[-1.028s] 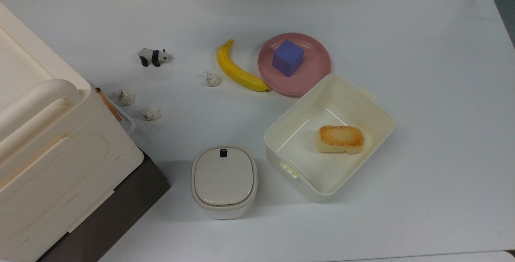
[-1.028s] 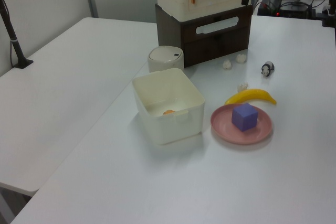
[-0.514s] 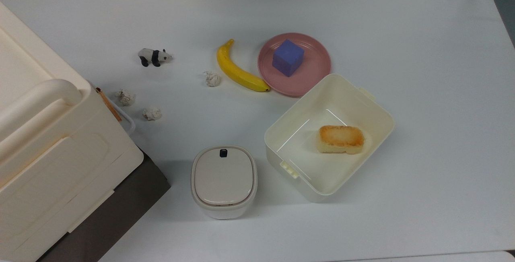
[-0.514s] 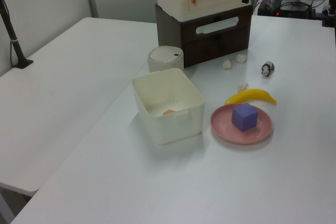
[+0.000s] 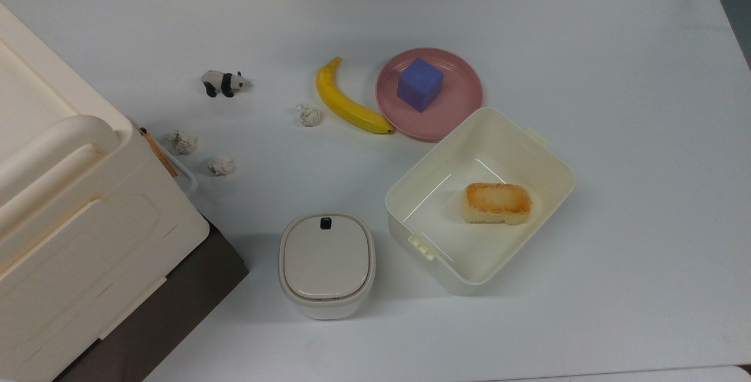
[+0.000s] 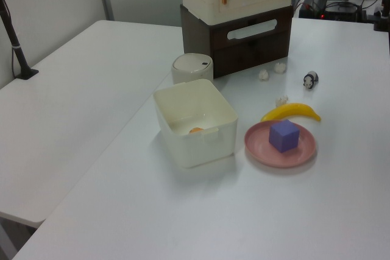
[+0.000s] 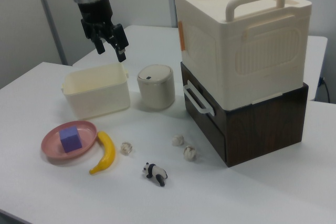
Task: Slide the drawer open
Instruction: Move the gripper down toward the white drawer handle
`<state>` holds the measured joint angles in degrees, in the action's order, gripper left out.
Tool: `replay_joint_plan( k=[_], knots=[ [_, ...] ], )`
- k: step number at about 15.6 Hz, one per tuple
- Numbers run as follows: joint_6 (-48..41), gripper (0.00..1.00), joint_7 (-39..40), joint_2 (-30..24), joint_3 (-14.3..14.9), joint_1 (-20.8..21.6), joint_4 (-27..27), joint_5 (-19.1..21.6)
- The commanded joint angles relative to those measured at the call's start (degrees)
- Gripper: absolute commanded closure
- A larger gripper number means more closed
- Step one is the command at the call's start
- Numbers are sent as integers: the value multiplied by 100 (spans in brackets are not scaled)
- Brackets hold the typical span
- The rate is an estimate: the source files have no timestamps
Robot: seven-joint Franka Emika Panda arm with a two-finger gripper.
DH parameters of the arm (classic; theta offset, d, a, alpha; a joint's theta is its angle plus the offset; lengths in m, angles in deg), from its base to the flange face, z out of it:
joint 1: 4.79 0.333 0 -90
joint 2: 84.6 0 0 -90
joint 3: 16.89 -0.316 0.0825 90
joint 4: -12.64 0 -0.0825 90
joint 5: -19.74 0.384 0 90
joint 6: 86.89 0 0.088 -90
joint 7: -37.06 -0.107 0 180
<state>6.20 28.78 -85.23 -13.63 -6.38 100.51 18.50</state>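
Overhead, white table (image 5: pixel 616 106), pale wall (image 7: pixel 147 3) behind; drawer (image 7: pixel 210 114) closed.

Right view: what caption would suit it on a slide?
Gripper open above the table, drawer shut under a cream box.

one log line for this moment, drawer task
phase: approach | gripper: open, in the air, holding nothing | drawer: shut, white handle untouched

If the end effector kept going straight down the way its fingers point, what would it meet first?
Probably bare table. In the right view the end effector hangs high with fingers pointing down and apart, over the open bin as that view frames it, but depth is unclear, so it may stand nearer the table's edge.
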Motion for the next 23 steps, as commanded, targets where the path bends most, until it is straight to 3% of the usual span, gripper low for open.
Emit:
replay_joint_plan(
  k=[1,5,10,13,19,23],
  knots=[
    [-159,0,-51,64,-1,10,-94,1],
    [-125,0,579,64,34,-25,-59,-157],
    [-142,0,3548,64,61,-193,-76,-227],
    [-54,0,4885,116,52,-184,37,-578],
    [902,0,5336,379,-10,-175,565,-666],
    [1613,0,5583,959,-1,-184,539,-1105]
  ],
)
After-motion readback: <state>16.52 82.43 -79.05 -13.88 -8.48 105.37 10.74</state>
